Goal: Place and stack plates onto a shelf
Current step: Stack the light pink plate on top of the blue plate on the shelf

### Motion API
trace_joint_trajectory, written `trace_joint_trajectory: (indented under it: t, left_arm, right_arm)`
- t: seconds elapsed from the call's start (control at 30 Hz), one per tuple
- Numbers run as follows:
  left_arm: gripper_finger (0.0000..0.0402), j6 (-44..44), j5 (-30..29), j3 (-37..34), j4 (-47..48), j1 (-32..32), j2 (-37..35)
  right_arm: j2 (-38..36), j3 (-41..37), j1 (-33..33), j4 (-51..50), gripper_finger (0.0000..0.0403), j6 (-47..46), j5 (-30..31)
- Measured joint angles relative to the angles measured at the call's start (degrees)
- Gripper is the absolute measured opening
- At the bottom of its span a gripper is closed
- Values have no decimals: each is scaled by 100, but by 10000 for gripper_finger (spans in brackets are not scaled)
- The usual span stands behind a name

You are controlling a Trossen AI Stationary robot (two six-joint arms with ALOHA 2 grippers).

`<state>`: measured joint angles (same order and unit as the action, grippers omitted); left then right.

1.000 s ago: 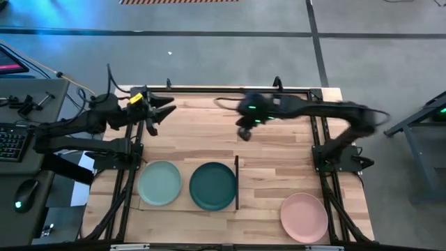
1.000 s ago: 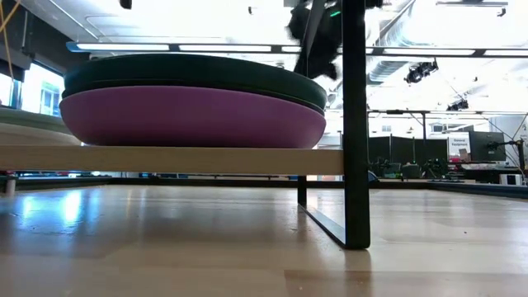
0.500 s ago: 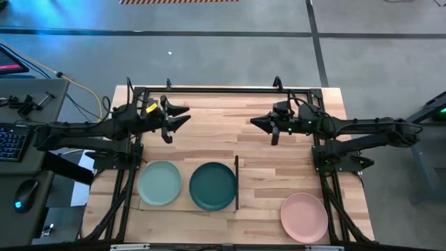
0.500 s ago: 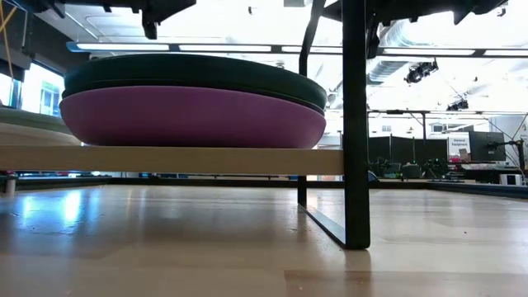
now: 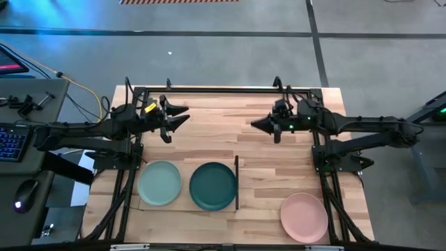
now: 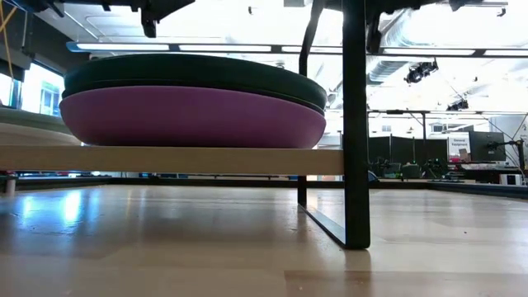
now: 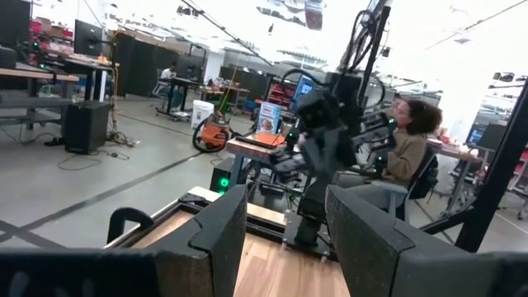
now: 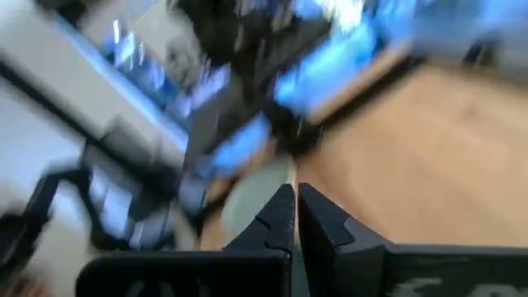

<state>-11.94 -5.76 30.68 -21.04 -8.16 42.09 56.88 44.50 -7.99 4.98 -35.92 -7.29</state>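
Two stacks stand on the shelf (image 5: pixel 187 206) at the table's near side. One is topped by a pale mint plate (image 5: pixel 159 183). The other is topped by a dark teal plate (image 5: pixel 212 186), and the low view shows the dark teal plate (image 6: pixel 194 73) resting on a purple plate (image 6: pixel 194 115). A pink plate (image 5: pixel 304 216) lies flat on the tabletop near the right corner. My left gripper (image 5: pixel 178 115) (image 7: pixel 285 239) hovers open over the far left of the table. My right gripper (image 5: pixel 254 124) (image 8: pixel 295 216) hovers shut over the far middle. Both are well clear of the plates.
The shelf's dark end strip (image 5: pixel 237 183) shows in the low view as a black upright (image 6: pixel 355 124). Black frame rails (image 5: pixel 209 89) border the table. Bare wood (image 5: pixel 216 132) lies between the two grippers. A desk with a keyboard (image 5: pixel 14 139) stands to the left. A seated person (image 7: pixel 408 148) is beyond the table.
My right arm swung from a bent pose to a level, stretched one, and its gripper rose to the top edge of the low view. It ended a little farther toward the table's right. My left gripper shifted slightly toward the table's right and near side. The plates stayed put.
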Motion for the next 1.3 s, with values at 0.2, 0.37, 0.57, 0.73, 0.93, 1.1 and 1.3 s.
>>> trace_joint_trajectory:
  t: [0.2,0.37,0.57,0.73,0.93,1.1,1.3]
  left_arm:
    - [156,0,0,0,0,0,0]
    - [156,-2,0,0,11,0,0]
    - [156,-2,0,1,15,0,0]
    - [156,-2,0,2,15,0,0]
    - [156,-4,0,2,16,-2,0]
    - [156,-7,0,2,15,-2,0]
    - [156,-15,0,4,17,-1,0]
  right_arm:
    - [0,1183,597,-3887,1,-607,-476]
    - [-2,1322,1612,-6384,38,-2128,-255]
    - [2,325,3054,-6529,134,-3207,-941]
    - [4,-412,3840,-5907,194,-3129,-1025]
    - [9,-1239,4454,-5272,204,-3126,-979]
    - [9,-1765,4679,-4641,204,-3428,-982]
    - [110,-2084,4917,-4063,204,-3586,-924]
